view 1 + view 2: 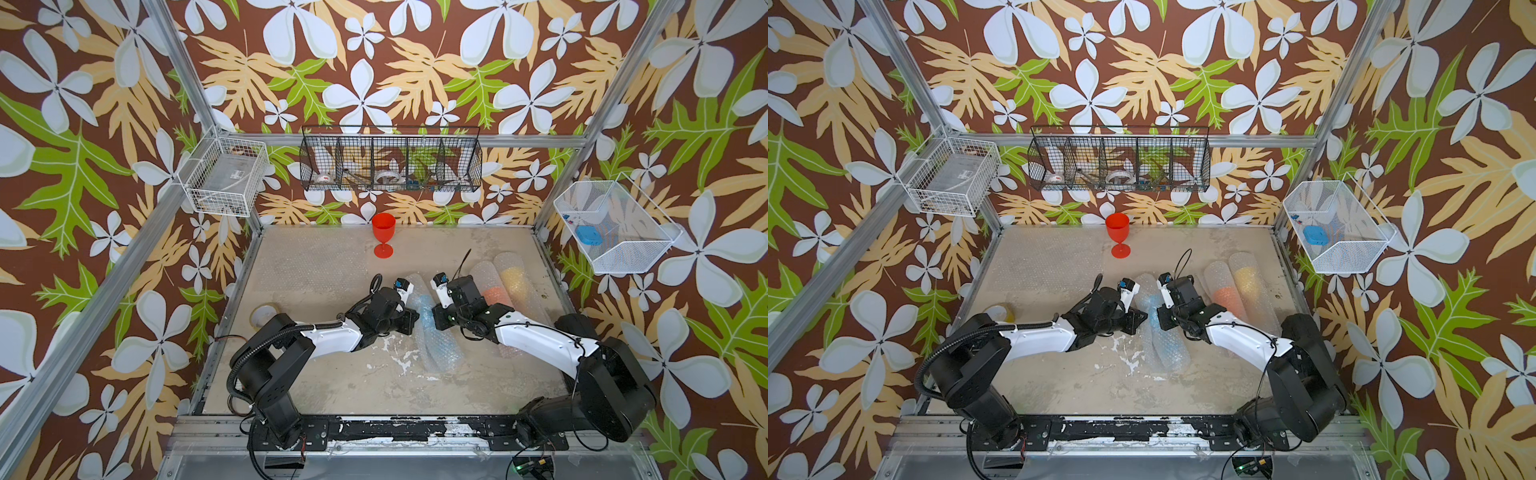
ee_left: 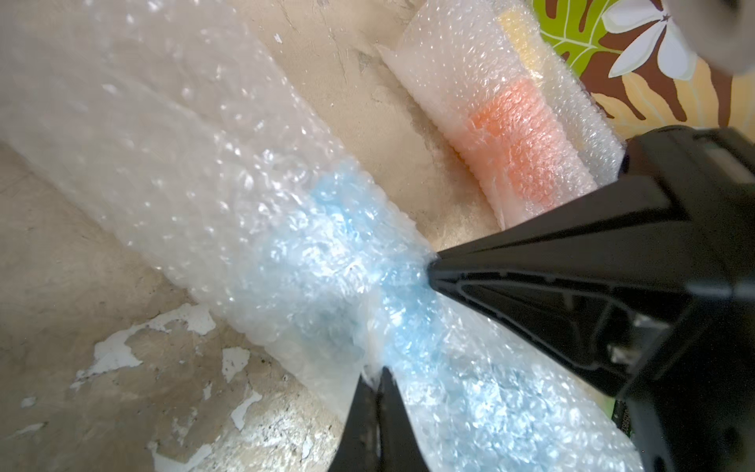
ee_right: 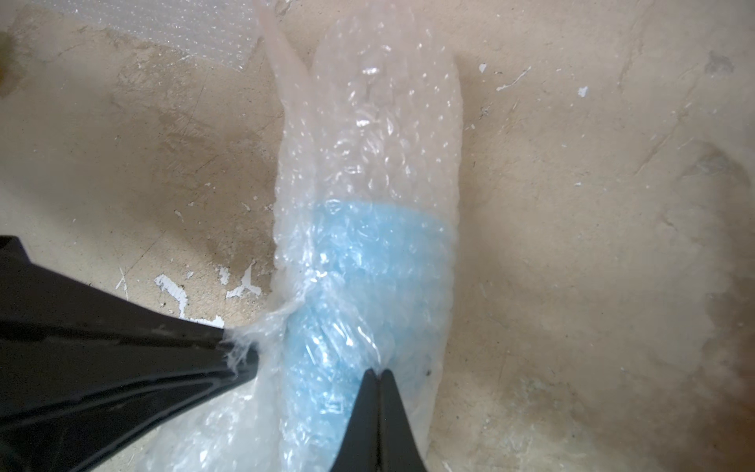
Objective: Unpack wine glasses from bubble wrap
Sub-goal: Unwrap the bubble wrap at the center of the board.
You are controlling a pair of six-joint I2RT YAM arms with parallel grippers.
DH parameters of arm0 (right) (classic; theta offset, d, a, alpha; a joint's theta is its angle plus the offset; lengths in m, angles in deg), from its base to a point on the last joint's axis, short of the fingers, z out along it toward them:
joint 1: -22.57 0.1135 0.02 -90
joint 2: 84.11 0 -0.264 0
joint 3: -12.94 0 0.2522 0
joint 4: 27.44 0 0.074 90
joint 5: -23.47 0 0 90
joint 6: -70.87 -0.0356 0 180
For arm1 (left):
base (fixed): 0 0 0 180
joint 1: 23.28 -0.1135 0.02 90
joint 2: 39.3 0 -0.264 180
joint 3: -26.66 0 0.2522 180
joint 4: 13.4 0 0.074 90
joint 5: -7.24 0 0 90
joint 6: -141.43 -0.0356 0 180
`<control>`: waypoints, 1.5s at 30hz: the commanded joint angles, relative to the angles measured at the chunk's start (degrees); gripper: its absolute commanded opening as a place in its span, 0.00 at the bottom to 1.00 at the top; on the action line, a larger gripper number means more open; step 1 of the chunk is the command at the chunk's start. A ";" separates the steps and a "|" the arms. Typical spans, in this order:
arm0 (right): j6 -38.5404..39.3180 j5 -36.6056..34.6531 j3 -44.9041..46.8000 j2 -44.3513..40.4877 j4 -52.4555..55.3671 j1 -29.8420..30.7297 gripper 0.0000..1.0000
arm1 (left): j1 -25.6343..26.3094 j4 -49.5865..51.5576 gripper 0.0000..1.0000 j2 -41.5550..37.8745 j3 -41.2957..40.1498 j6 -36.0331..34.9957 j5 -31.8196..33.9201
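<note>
L gripper (image 2: 378, 372) & R gripper (image 3: 378, 374), black jaws both pressed together, pinching the clear dimpled bubble-wrap tube (image 3: 367, 122) round the light blue plastic goblet (image 3: 367, 253), mid worn beige table (image 1: 353, 386). Done: red plastic goblet (image 1: 383, 232) stands bare at back, near a flat bubble-wrap sheet (image 1: 307, 262). To do: blue, plus orange goblet (image 1: 494, 296) & yellow goblet (image 1: 513, 276), both wrapped, on R arm's side, so approx 1 of 4 out
</note>
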 commanded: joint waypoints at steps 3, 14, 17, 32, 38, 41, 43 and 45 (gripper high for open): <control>-0.74 -2.64 0.58 -0.78 1.26 0.00 0.00 | -0.30 0.94 0.00 -0.61 -0.13 -1.39 1.36; -1.40 -4.53 1.56 -1.69 1.19 0.02 0.00 | -0.41 0.77 0.00 -1.72 -1.37 -1.50 1.73; -1.53 -5.06 1.63 -1.94 1.19 -0.04 0.00 | -0.41 0.65 0.00 -2.02 -1.65 -1.58 1.73; -1.31 -7.15 2.18 -2.49 1.60 -0.25 0.00 | -0.85 0.06 0.00 -3.13 -3.06 -1.58 2.32; -1.09 -7.87 2.36 -3.19 1.81 -0.34 0.00 | -1.40 -0.16 0.00 -3.37 -3.61 -1.58 2.21; -1.03 -8.03 2.62 -3.20 1.79 -0.52 0.00 | -1.57 -0.27 0.00 -3.52 -3.69 -1.58 2.06; -1.09 -8.04 2.78 -3.21 1.68 -0.59 0.00 | -1.72 -0.26 0.00 -3.63 -3.89 -1.58 2.06; -1.09 -8.12 2.95 -3.22 1.66 -0.62 0.00 | -1.97 -0.49 0.00 -3.85 -4.21 -1.50 2.06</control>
